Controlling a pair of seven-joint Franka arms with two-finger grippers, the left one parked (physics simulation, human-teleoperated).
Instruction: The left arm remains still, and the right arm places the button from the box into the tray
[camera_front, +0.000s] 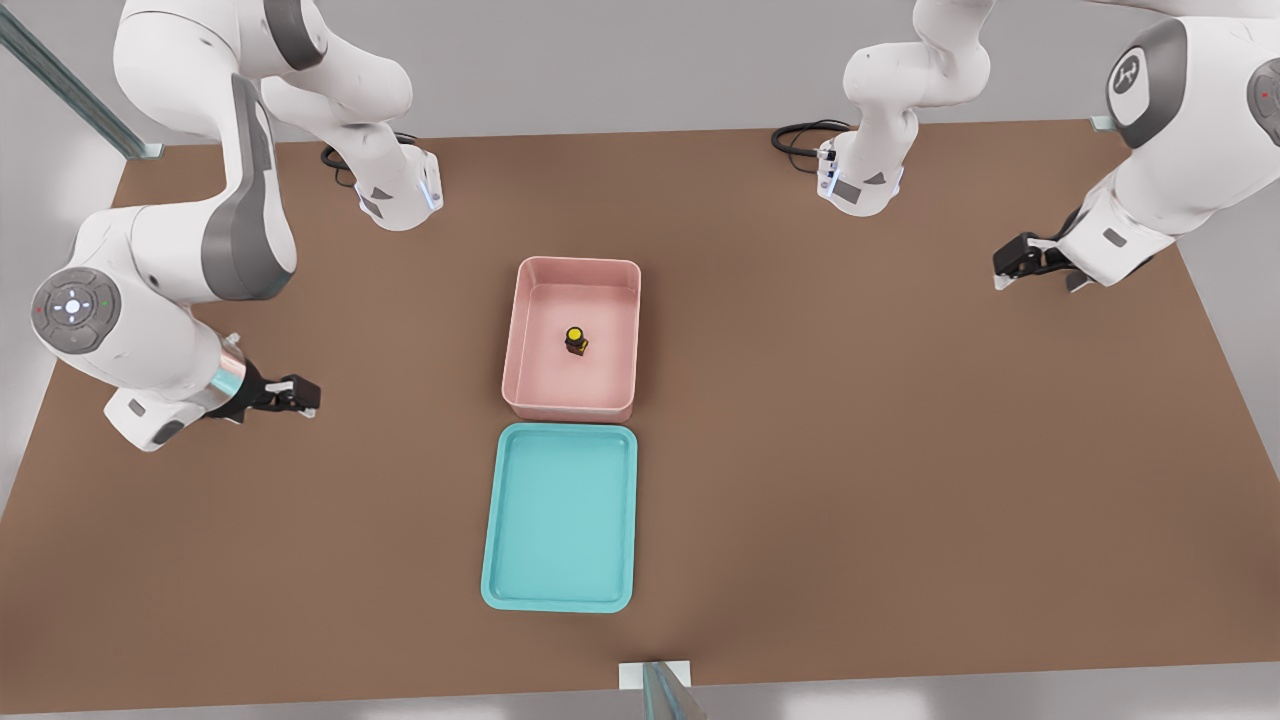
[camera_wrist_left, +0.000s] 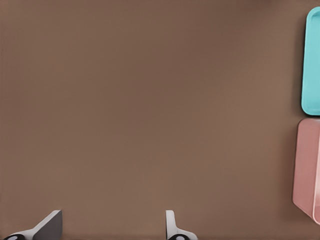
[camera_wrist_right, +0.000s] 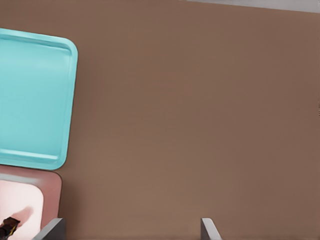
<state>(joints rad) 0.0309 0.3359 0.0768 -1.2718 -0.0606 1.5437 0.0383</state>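
The button (camera_front: 576, 340), a round yellow cap on a dark square base, is standing upright near the middle of the box's floor, apart from all four walls. The box (camera_front: 572, 409) is a pale pink, smooth plastic bin with tall walls and rounded corners, sitting around the centre of the bench (camera_front: 900, 450). Just beside its short end, a narrow strip of bench showing between them, the tray (camera_front: 560, 520) is lying toward the bench edge at the bottom of the front view; it is shallow, turquoise, glossy and low-rimmed, with nothing in it. The matte brown bench is stretching wide and bare on both long sides of the pair.

The right arm's gripper (camera_front: 305, 395) is hovering over the bench well apart from the box, toward the front view's left edge, its fingers (camera_wrist_right: 209, 229) spread apart and gripping nothing.
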